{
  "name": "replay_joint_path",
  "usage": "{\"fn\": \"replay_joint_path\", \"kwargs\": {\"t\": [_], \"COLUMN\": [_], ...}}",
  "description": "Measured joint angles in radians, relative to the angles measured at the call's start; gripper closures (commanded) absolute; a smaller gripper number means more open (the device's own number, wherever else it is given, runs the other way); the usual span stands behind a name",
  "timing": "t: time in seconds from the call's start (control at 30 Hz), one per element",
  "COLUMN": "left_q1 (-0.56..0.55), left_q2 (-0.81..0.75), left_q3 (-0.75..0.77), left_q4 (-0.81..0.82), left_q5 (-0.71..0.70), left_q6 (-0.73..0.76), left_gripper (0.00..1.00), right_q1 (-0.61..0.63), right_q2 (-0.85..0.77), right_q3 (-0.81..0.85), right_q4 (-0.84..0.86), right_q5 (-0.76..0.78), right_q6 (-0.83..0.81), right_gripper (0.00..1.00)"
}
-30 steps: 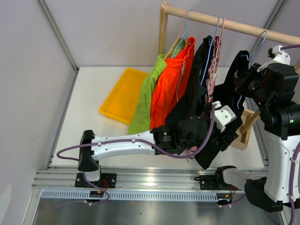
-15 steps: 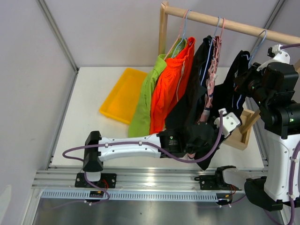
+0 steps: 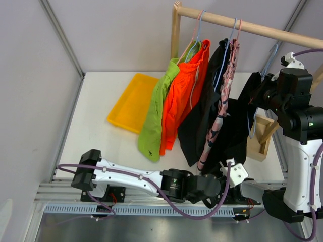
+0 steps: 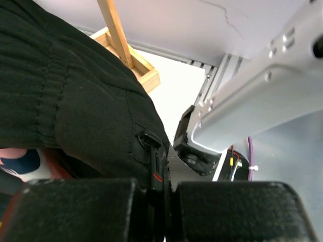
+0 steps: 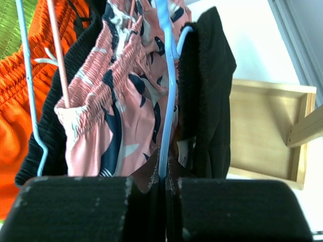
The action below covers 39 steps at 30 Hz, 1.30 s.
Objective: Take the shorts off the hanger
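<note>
- Left hand (image 4: 161, 187): low at the near edge of the table (image 3: 96, 131), fingers pressed together, pinching a fold of the far-right black shorts (image 4: 75, 101); small sewn tab of the fabric just above the pinch.
- Right hand (image 5: 164, 184): raised at the right end of the rack, fingers pressed together on the thin wire of the blue hanger (image 5: 169, 101).
- Far-right black shorts: waistband up beside the blue hanger wire in the right wrist view, cloth drawn down and toward the near edge as far as the left hand; not clear whether the waistband is clipped or only draped.
- Blue hanger hook: up at the wooden rail (image 3: 242, 24), just above the right hand.
- Four more pairs along the rail, left to right: lime green shorts (image 3: 154, 116), orange shorts (image 3: 179, 101), other black shorts (image 3: 199, 116), pink patterned shorts (image 3: 222, 108); all on their hangers, hanging close together and touching their neighbours.
- Pink patterned shorts: immediately left of the blue hanger wire in the right wrist view, gathered waistband on a pink hanger.
- Yellow tray (image 3: 132, 102): flat on the table, left of the lime green pair.
- Wooden foot frame (image 3: 260, 138) of the rack: on the table at the right, behind the stretched black cloth.
</note>
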Motion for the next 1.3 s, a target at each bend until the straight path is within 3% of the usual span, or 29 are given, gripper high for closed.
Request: {"fn": "replay_joint_path", "kwargs": {"t": [0.17, 0.4, 0.63, 0.83, 0.97, 1.17, 1.3], "left_q1": [0.054, 0.242, 0.336, 0.243, 0.124, -0.069, -0.138], "left_q2": [0.014, 0.096, 0.136, 0.014, -0.068, -0.224, -0.315], "left_q3": [0.056, 0.220, 0.235, -0.022, -0.129, -0.222, -0.273], "left_q4": [-0.006, -0.019, -0.030, -0.008, -0.028, -0.062, -0.082], "left_q5": [0.018, 0.084, 0.114, 0.118, 0.100, 0.043, -0.019], "left_q6": [-0.006, -0.010, -0.035, -0.082, -0.106, -0.148, -0.189], "left_gripper": [1.00, 1.00, 1.00, 1.00, 1.00, 1.00, 1.00], "right_q1": [-0.004, -0.008, -0.008, -0.008, -0.028, -0.156, -0.267], "right_q2": [-0.029, -0.140, -0.100, 0.034, 0.154, 0.294, 0.349], "right_q3": [0.000, 0.008, 0.235, 0.356, 0.416, 0.455, 0.528], "right_q4": [-0.032, -0.116, -0.139, -0.135, -0.127, -0.133, -0.145], "right_q5": [-0.018, -0.178, -0.267, -0.215, -0.145, -0.108, -0.146], "right_q6": [0.031, 0.108, 0.132, 0.111, 0.082, 0.055, 0.051], "right_gripper": [1.00, 1.00, 1.00, 1.00, 1.00, 1.00, 1.00]}}
